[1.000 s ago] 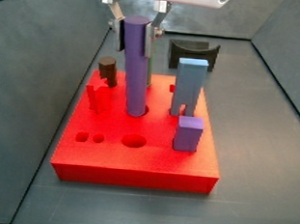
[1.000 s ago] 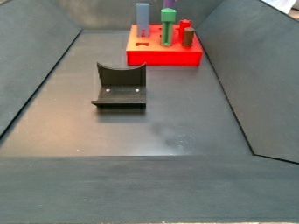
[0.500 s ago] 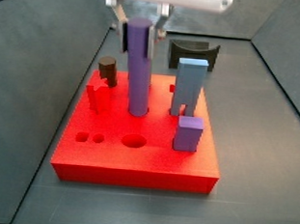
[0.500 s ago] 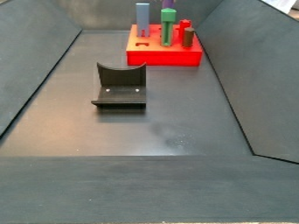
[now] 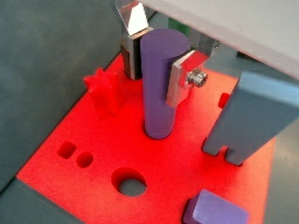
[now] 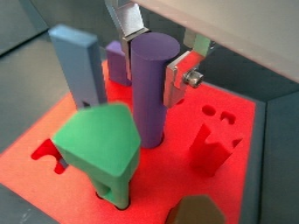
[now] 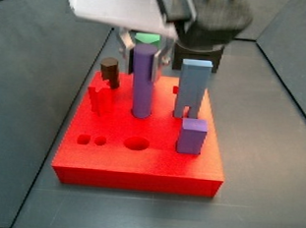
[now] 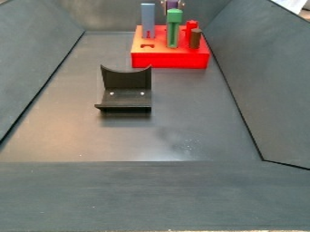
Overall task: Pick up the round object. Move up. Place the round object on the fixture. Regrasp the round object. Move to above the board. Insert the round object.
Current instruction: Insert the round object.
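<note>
Smooth purple round object (image 5: 160, 83) stands in the glossy red board (image 5: 105, 153); gripper (image 5: 158, 54) fingers closed, flanking its top.

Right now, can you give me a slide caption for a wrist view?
Hand straddling the tall purple cylinder peg, seated upright in the red-orange board.

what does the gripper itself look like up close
The gripper, above the board, has flat silver metal finger plates, one with a round screw head on its side. The body above is pale grey-white in both wrist views; in a side view a dark black housing sits beside it.
</note>
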